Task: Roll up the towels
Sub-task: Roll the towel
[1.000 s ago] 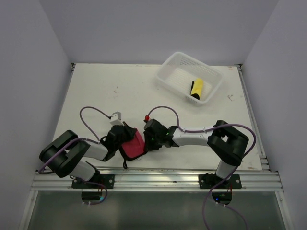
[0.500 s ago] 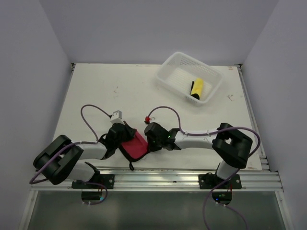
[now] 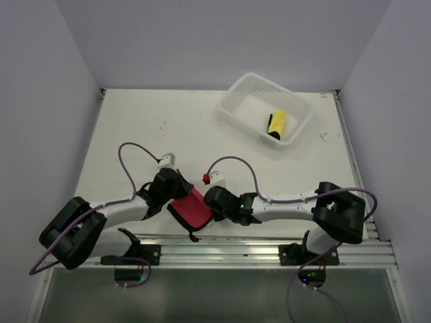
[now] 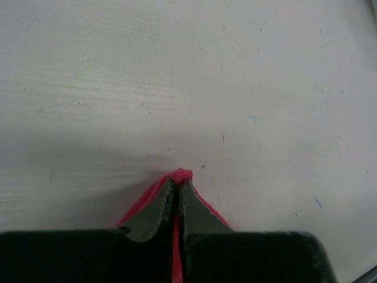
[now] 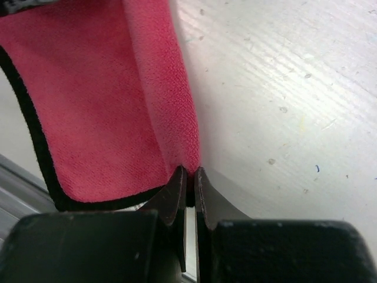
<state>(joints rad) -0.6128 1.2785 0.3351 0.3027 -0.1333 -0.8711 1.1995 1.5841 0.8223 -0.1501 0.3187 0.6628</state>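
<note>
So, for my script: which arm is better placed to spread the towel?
Left, probably: left gripper pinches the red towel's tip, bare table ahead; right gripper holds a fold by the rail.

Red towel point(image 3: 190, 208): pink-red cloth with a black hem, loosely folded, at the front edge of the table point(image 3: 168, 121) near the middle. It is pinched at both ends, by the left gripper point(image 4: 178, 186) on its left corner and the right gripper point(image 5: 189, 174) on its right edge. It sags between them in a curved sheet, and whether it is off the surface is unclear. Yellow towel point(image 3: 277, 124): rolled, with a black end, lying in the white basket point(image 3: 236, 91) at the far right.
</note>
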